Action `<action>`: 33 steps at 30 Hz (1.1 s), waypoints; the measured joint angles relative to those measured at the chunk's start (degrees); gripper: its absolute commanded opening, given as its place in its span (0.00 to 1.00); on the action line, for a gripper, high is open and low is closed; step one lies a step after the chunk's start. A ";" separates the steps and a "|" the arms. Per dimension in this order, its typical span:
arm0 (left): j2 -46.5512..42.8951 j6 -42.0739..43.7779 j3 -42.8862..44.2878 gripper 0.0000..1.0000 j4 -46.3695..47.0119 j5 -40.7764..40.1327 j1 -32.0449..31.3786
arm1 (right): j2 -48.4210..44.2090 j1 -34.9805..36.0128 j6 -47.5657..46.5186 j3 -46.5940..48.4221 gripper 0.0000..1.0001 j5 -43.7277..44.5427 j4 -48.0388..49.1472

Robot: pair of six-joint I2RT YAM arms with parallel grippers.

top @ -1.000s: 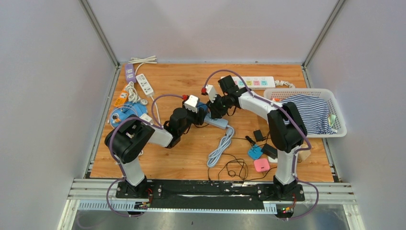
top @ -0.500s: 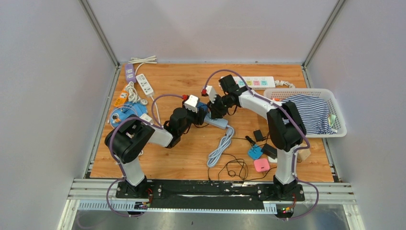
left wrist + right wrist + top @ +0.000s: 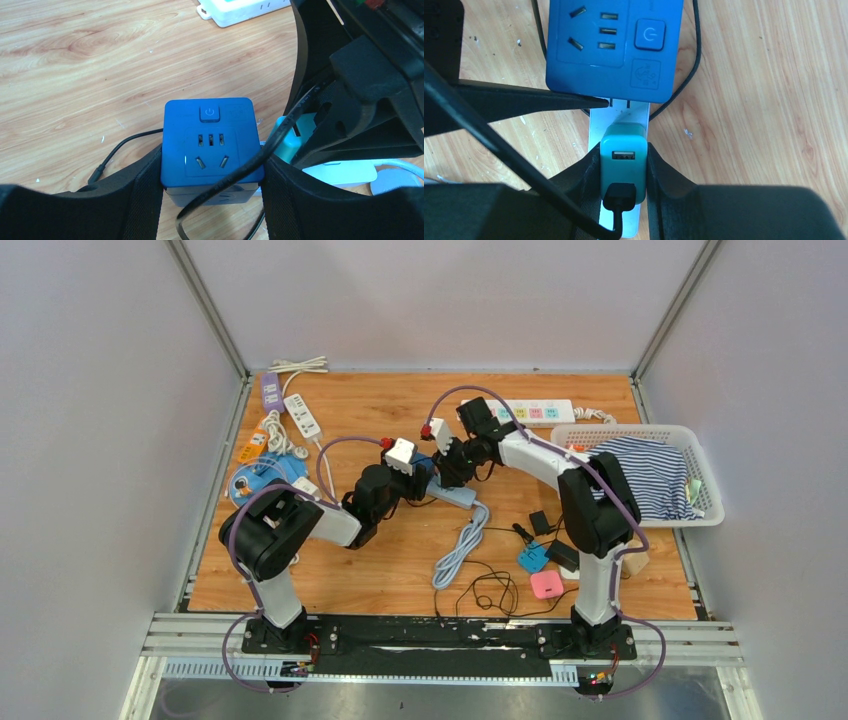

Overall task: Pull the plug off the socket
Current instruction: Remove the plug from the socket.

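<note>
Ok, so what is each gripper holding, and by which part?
The left gripper clamps the blue socket cube by its two opposite sides. The right gripper pinches the green charger plug by its side faces.

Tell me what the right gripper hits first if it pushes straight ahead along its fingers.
The right gripper is shut on the teal charger; straight ahead, the blue cube socket likely comes first, though depth is unclear.

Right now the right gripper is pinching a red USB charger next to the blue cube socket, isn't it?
No, the USB charger is green, not red. The right gripper does pinch it, right next to the blue cube socket. The right wrist view shows this.
</note>
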 measured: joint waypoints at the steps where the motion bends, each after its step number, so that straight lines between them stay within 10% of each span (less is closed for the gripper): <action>1: 0.00 0.02 0.00 0.00 0.00 0.00 0.00 | 0.22 -0.04 -1.14 0.20 0.00 -1.25 -0.37; 33: 0.00 -0.39 0.00 0.00 0.09 0.26 0.00 | 2.36 -0.59 -5.81 4.22 0.00 -3.80 -6.05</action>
